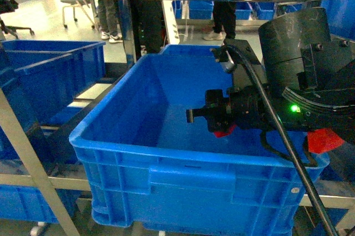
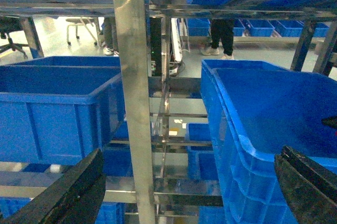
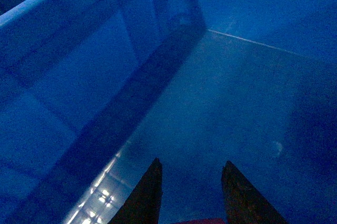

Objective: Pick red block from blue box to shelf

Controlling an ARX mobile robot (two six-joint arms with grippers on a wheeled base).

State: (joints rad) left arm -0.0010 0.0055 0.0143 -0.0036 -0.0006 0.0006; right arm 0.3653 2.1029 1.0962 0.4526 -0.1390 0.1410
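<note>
While a sliver of red — seemingly the red block (image 3: 202,221) — is seen pinched between the narrowly set fingers of the right end effector (image 3: 192,195), it is held low inside a dark blue crate (image 1: 138,153) on the shelf (image 2: 131,77). Release remains. The left end effector (image 2: 192,192) is spread wide, empty.

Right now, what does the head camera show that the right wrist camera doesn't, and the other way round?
Only the head view shows the right arm reaching into the blue crate from outside, the steel shelf posts, neighbouring crates and people's legs behind. Only the right wrist view shows the crate floor close up, with the right end effector fingers apart just above it. Both show the crate's inside and a bit of something red at the end effector.
</note>
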